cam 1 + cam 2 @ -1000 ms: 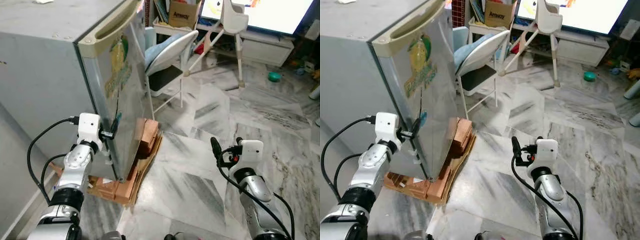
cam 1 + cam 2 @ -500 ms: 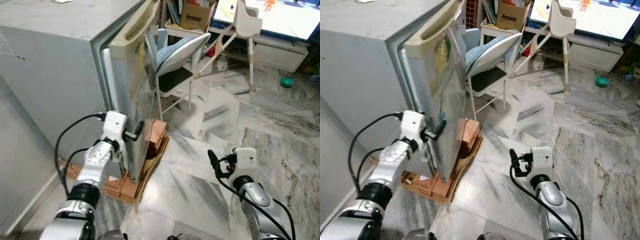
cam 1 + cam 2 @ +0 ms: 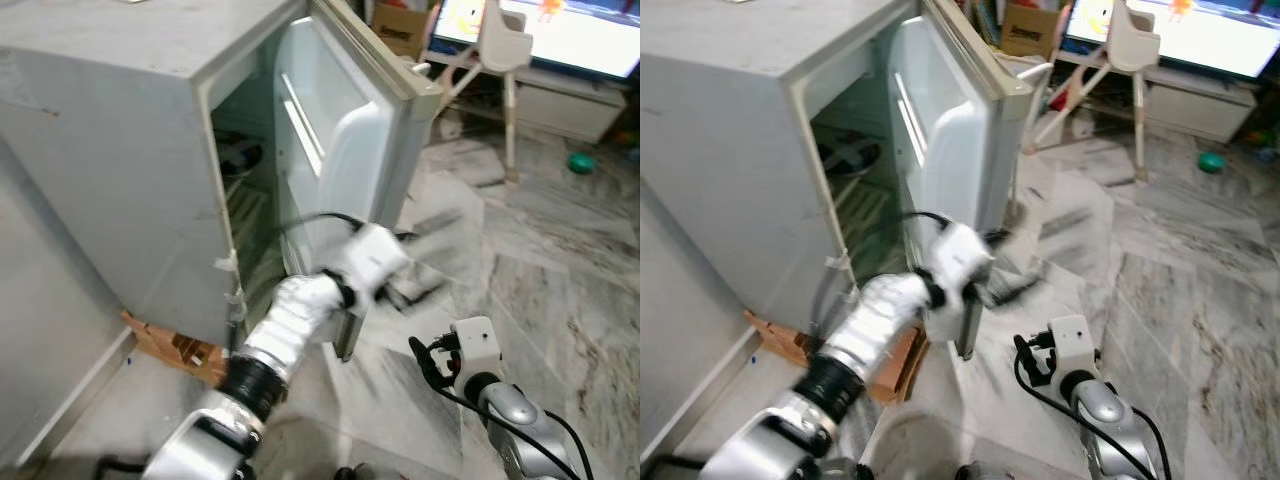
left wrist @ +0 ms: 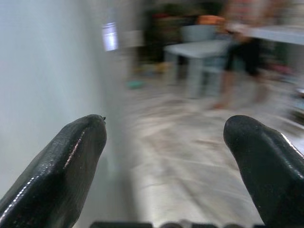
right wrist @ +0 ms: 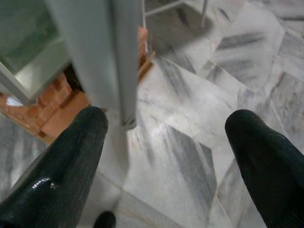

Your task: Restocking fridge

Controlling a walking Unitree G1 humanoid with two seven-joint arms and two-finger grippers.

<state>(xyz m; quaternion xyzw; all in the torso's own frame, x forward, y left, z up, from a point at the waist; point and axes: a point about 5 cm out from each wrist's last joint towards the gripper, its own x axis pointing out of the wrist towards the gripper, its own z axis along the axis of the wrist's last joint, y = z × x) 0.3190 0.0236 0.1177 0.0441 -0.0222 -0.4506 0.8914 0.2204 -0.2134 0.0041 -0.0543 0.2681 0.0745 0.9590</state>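
The grey fridge (image 3: 110,150) stands at the left with its door (image 3: 340,140) swung wide open to the right, its white inner shelves facing me. Inside are wire shelves (image 3: 245,215) and a dark item (image 3: 240,155) on the upper one. My left arm reaches across the opening, and its gripper (image 3: 418,287) is motion-blurred just past the door's lower outer edge. In the left wrist view that gripper (image 4: 164,128) is open and holds nothing, with the pale door surface (image 4: 42,71) beside one finger. My right gripper (image 3: 425,358) hangs low over the marble floor, open (image 5: 166,118) and facing the door's bottom corner (image 5: 124,95).
Bricks and cardboard (image 3: 180,350) prop up the fridge, and the bricks (image 5: 57,109) also show in the right wrist view. A white high chair (image 3: 495,50), a cardboard box (image 3: 400,20), a low white cabinet (image 3: 560,95) and a green bowl (image 3: 580,160) lie beyond. A wall (image 3: 40,330) closes the left side.
The fridge door has swung from nearly shut to wide open. My left arm swept to the right with its edge, and the gripper is now past it. The camera shifted slightly.
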